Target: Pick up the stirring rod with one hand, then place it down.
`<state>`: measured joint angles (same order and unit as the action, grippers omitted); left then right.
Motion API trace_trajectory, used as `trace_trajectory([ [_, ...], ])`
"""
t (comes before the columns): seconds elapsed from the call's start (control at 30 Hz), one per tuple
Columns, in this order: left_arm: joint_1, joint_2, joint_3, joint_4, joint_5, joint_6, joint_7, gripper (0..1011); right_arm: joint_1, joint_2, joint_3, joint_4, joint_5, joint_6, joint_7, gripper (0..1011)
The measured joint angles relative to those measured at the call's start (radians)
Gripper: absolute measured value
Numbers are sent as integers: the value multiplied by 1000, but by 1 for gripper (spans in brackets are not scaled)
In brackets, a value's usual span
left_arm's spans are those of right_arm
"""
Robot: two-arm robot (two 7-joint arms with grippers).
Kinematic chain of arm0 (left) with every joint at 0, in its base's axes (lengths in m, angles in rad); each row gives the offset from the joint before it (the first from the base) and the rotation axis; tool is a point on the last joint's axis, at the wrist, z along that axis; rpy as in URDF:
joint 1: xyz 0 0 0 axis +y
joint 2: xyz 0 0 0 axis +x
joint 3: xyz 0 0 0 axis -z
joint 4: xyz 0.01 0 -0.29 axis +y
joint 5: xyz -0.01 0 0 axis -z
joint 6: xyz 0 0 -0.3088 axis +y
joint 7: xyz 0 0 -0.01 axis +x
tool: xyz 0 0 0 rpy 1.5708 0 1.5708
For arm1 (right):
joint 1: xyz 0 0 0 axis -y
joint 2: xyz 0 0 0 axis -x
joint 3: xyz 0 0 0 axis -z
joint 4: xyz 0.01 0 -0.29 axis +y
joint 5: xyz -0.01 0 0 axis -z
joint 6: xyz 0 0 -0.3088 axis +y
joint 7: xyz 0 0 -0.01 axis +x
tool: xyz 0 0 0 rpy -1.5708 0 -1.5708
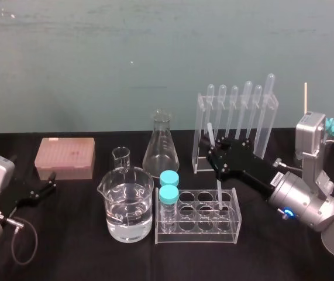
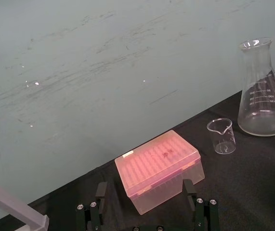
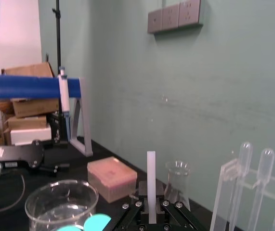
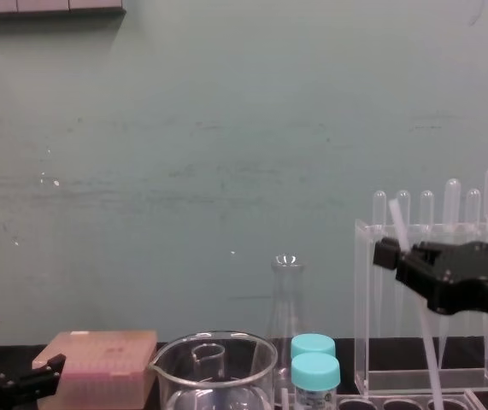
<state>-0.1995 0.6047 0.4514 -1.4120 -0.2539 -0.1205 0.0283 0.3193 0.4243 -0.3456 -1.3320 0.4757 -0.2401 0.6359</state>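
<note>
Jaws of the right gripper are clamped on the stirring rod, which the right wrist view shows pinched upright between them. The rod is lifted and tilted, with its top leaning to the robot's left in front of the pipette stand. Its lower end reaches down into a back-right well of the tube rack, but I cannot tell whether it touches the bottom. Jaws of the left gripper stand apart. It sits low at the left of the desk, pointing toward the pink box.

The black desk carries everything else. At the back right stands the clear pipette stand, with a row of bulb-topped pipettes hanging in it just behind the right gripper. In front of it lies the clear tube rack. Touching, or just beside, the rack's left end is the large beaker, partly filled with clear liquid. Behind the beaker and rack stands the conical flask. The pink box rests well to the left, lid shut. Between the box and the flask is the small beaker, just behind the large one. Two vials with teal caps stand upright in the rack's leftmost wells, one behind the other.
</note>
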Motion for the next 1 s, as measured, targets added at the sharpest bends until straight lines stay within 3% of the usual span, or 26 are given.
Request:
trace_trajectory([
  [0.37,0,0,0,0,0,0,0,1000,32,-7,-34,74,-23,19,6,69],
  [1.0,0,0,0,0,0,0,0,1000,36,-6,-38,80,-33,31,-3,69],
])
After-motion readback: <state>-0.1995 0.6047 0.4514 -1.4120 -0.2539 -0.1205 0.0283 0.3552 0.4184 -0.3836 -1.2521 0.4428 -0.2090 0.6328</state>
